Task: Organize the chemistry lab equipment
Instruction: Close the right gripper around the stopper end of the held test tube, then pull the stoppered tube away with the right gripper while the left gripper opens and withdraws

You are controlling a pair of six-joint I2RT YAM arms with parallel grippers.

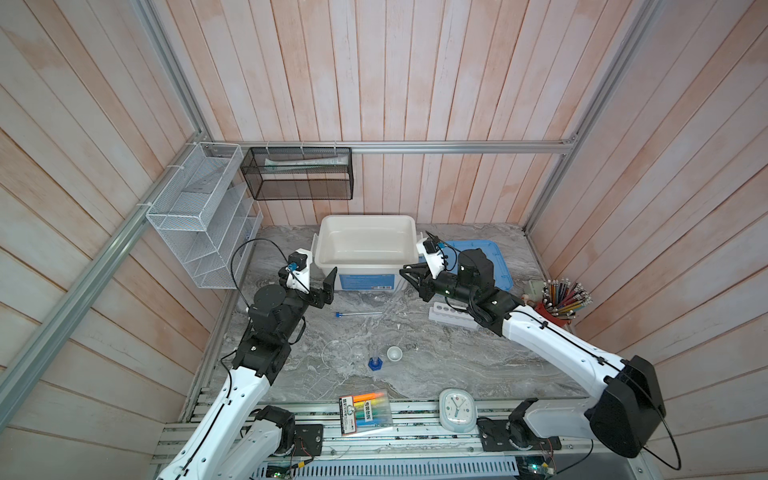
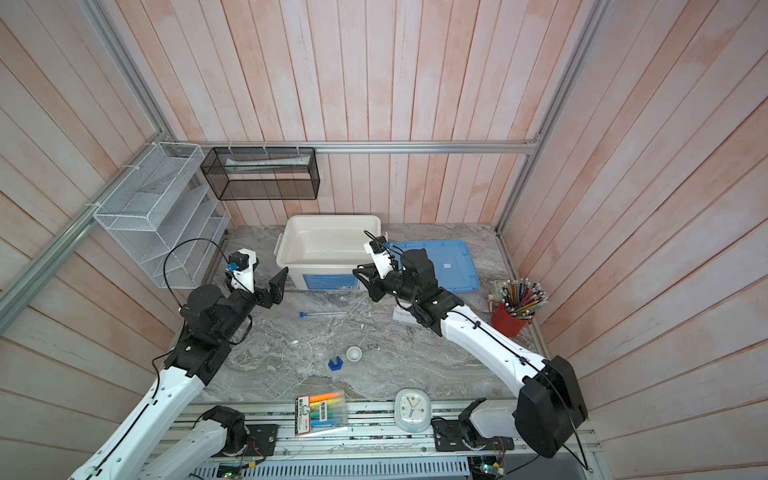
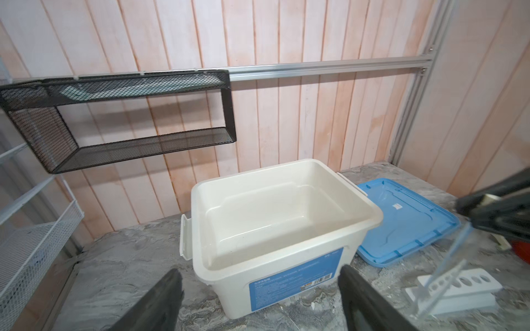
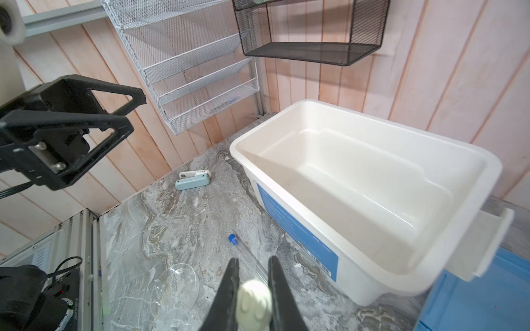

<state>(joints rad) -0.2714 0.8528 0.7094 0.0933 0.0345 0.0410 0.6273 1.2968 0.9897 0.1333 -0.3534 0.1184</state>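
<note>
- left gripper (image 3: 259,270): jaws spread way wide, nothing between them. Straight ahead of them sits the white plastic bin (image 3: 218,289) with the blue label, top open.
- Down and to the right of those jaws in both top views there's a little row on the grey marble table (image 1: 457,365). It goes clear round dish (image 1: 336,353), small clear beaker (image 1: 359,352) right beside it (can't tell if they touch, it's all see-through), blue-based cylinder (image 1: 375,361) standing upright, then the tiny white bowl (image 1: 394,354). All of it is well apart from both sets of jaws.
- thin clear tube with a blue cap (image 1: 357,313): lying flat on the table between the two grippers, in front of the bin, cap end toward the left jaws. Neither gripper touches it.
- right gripper (image 4: 253,259): jaws pinched nearly closed on the thin clear tube with a white cap (image 4: 253,301). The cap end sits back between the fingers, and in the left wrist view the glass hangs tilted down out of the jaws.
- white six-hole rack (image 1: 449,313): on the table behind those jaws, partly under the right arm. In the left wrist view the held tube's lower end crosses in front of it, and I can't tell if it touches.
- flat blue plastic lid (image 1: 500,266): on the table just past the right jaws, next to the bin.
</note>
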